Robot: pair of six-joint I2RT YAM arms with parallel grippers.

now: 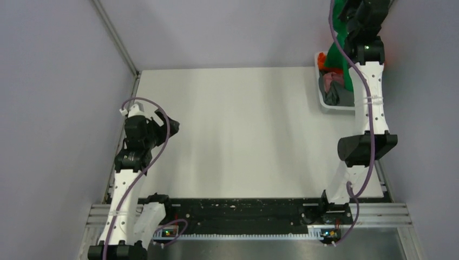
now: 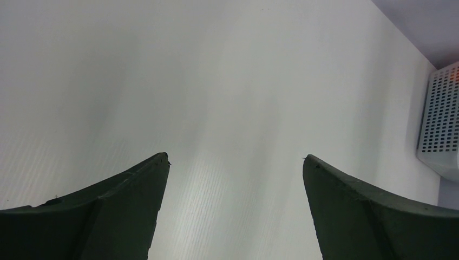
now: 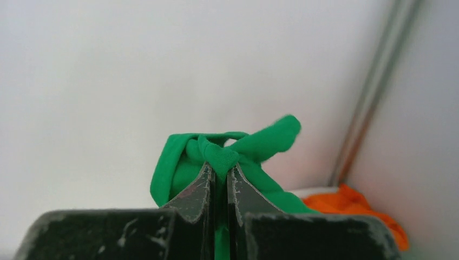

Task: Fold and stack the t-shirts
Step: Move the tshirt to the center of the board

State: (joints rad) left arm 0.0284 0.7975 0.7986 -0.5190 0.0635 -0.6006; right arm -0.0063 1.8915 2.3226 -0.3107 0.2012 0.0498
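- My right gripper (image 3: 219,170) is pinched on the green t-shirt (image 3: 173,168), only the wrist cam shows it
- Top view adds the basket (image 1: 325,104), far right
- My left gripper (image 2: 235,158) sits wide apart

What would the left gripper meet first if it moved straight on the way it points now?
Probably the bare table: the left gripper points at it, nothing between. The basket sits off to the right.

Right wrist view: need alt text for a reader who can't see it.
The right gripper is shut on a bunched fold of the green t-shirt, which bulges out above its fingertips. An orange t-shirt shows at lower right.
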